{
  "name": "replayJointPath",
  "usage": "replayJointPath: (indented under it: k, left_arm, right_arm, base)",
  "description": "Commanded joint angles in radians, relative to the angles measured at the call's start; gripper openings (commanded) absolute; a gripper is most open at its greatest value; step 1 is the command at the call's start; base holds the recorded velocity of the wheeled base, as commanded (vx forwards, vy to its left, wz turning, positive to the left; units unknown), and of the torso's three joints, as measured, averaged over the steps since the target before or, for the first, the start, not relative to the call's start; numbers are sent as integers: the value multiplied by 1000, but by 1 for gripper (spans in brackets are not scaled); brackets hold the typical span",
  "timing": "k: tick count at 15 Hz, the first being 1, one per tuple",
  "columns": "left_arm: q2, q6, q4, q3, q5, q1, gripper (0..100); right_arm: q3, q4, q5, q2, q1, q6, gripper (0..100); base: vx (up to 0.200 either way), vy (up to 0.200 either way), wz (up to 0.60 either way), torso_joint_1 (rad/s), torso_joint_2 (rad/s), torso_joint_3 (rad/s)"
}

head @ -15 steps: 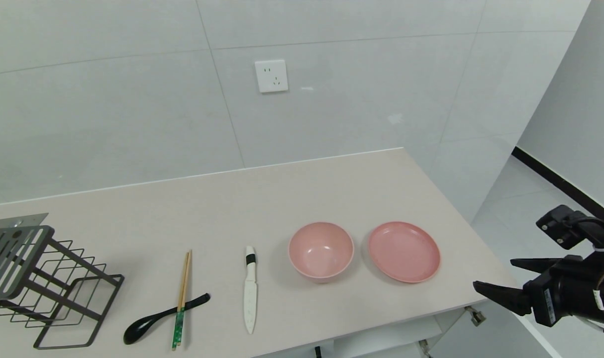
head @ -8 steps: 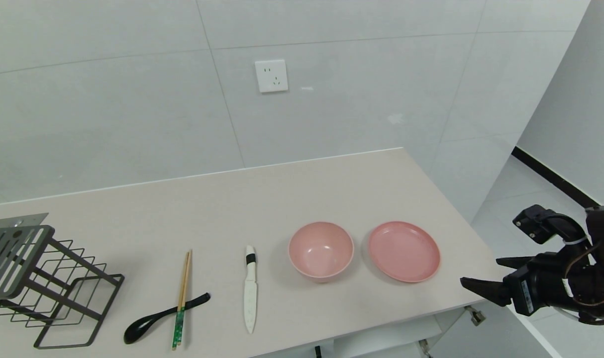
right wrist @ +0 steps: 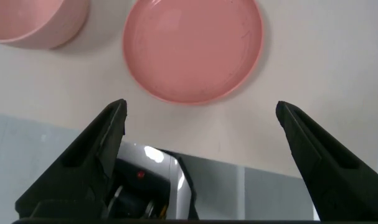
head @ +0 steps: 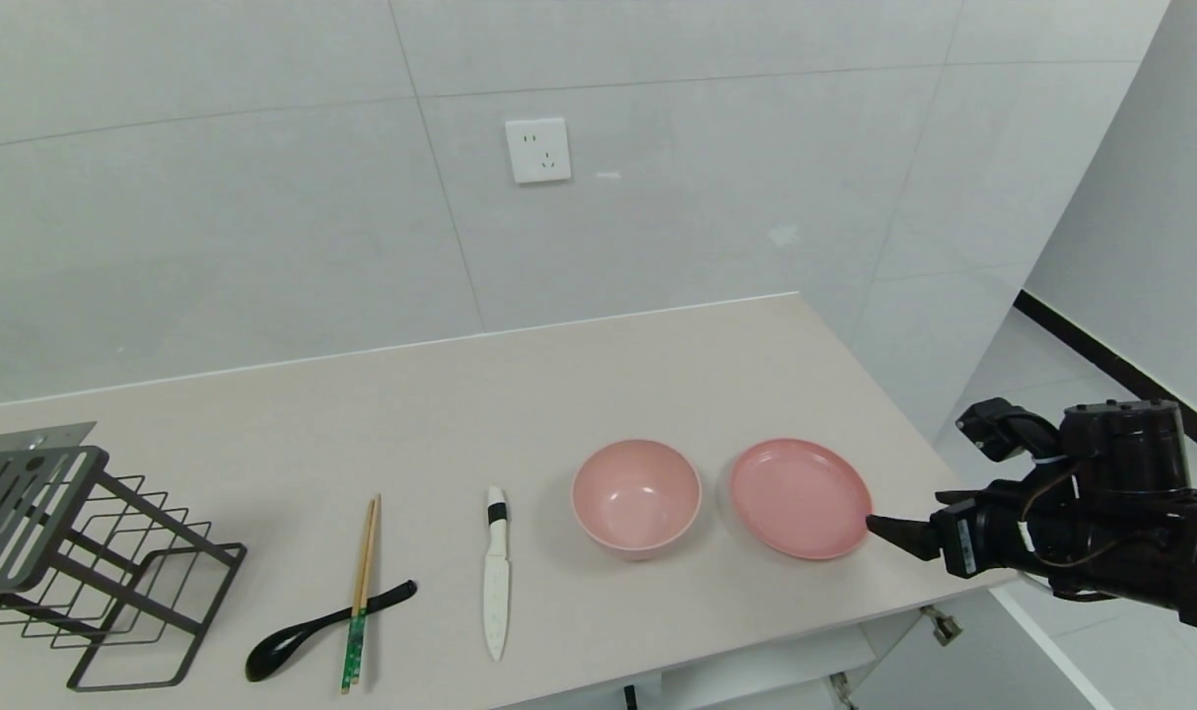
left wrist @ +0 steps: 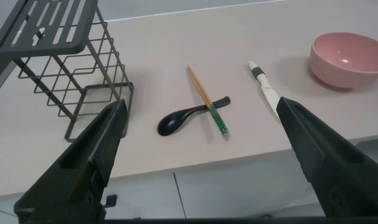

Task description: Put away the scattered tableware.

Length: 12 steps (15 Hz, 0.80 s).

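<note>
Over the last second the right pincer [head: 904, 509] slid in from beyond the counter's [head: 460, 414] corner. Its leading tip now sat just at the plate's [head: 801, 498] rim, at about 4 o'clock; contact I could not tell. Its jaws were spread wide and empty, so the plate was probably the first pick. The left pincer [left wrist: 201, 102] hung equally wide and empty off the near edge.

Nearest lay a glossy black spoon [head: 313, 631] under slim wooden chopsticks [head: 362, 582], then a white knife [head: 496, 572]. A smooth, glossy pink bowl [head: 636, 506] stood at the shallow plate's 9 o'clock. A black wire rack [head: 66, 552] waited at the far left.
</note>
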Motion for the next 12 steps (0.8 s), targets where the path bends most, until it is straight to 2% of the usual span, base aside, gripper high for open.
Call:
replayJointPath:
  k: [1, 7, 12]
  left_arm:
    - [0, 0, 0, 0, 0, 0, 100]
    - [0, 1, 0, 0, 0, 0, 100]
    - [0, 1, 0, 0, 0, 0, 100]
  right_arm:
    - [-3, -51, -17, 101, -9, 2, 100]
    - [-32, -112, -20, 199, -9, 14, 100]
    - [-148, -159, -21, 326, -16, 48, 100]
  base:
    - [0, 0, 0, 0, 0, 0]
    - [0, 0, 0, 0, 0, 0]
    - [0, 0, 0, 0, 0, 0]
